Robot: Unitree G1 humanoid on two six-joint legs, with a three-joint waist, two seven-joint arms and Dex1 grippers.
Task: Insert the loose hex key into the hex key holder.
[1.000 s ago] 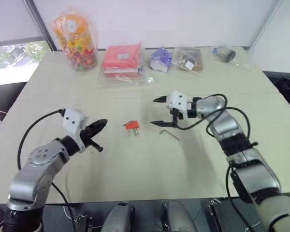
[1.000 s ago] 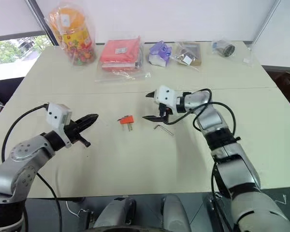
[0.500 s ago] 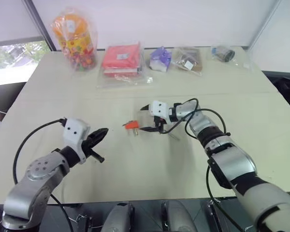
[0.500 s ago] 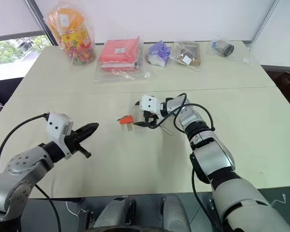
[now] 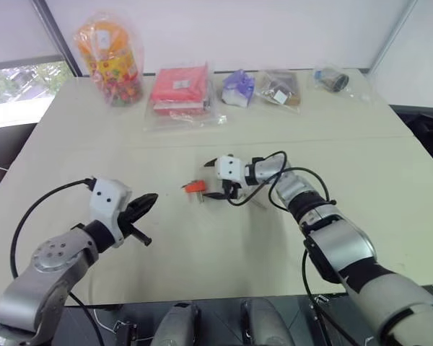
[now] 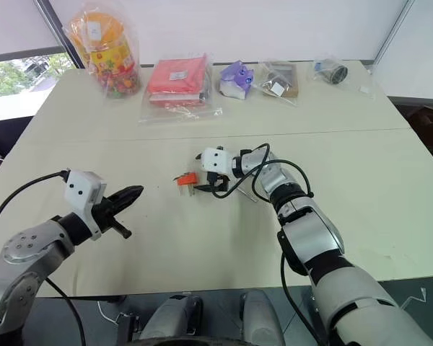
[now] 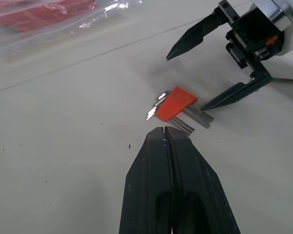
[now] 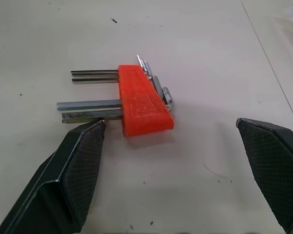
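An orange-red hex key holder (image 8: 141,100) lies flat on the pale counter (image 5: 202,245), short metal keys sticking out. The right end effector (image 5: 211,178) is spread wide, one finger (image 8: 71,170) touching the keys' ends. The loose hex key (image 5: 257,203) lies nearby beside the right wrist. The left end effector (image 7: 164,141) is clenched, empty, and points at the holder.

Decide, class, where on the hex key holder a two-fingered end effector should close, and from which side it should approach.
Grip the hex key holder across its orange-red plastic block, on the two long flat faces where no keys protrude. It lies flat on the table, with metal keys sticking out of both ends, so come from above or along the key line. The open right end effector does not straddle it yet.
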